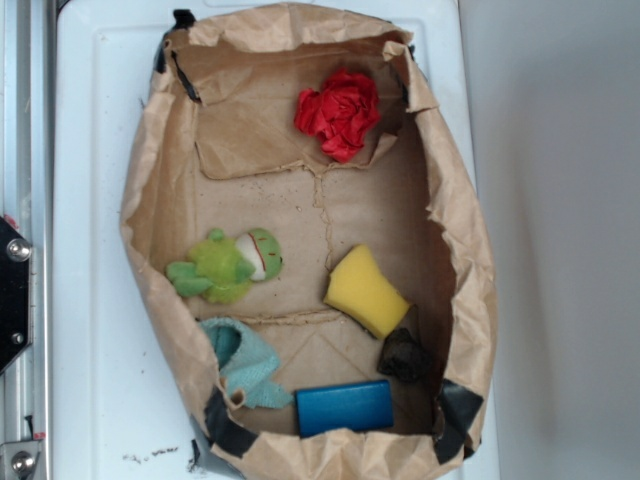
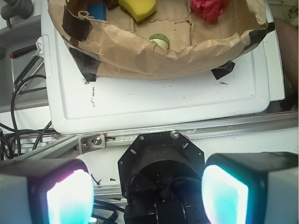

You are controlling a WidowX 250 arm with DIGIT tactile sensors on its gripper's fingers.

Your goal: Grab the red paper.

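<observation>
Gripper [image 2: 147, 191], jaws wide and empty, hangs outside the paper bag [image 2: 154, 56]; red paper [image 2: 208, 8] lies ahead-right (far corner).

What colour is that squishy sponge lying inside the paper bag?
The sponge is bright yellow, clearest in the exterior view.

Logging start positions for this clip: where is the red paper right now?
In the exterior view the red paper lies inside the brown paper bag near its top end, right of centre, well above the yellow sponge.
</observation>
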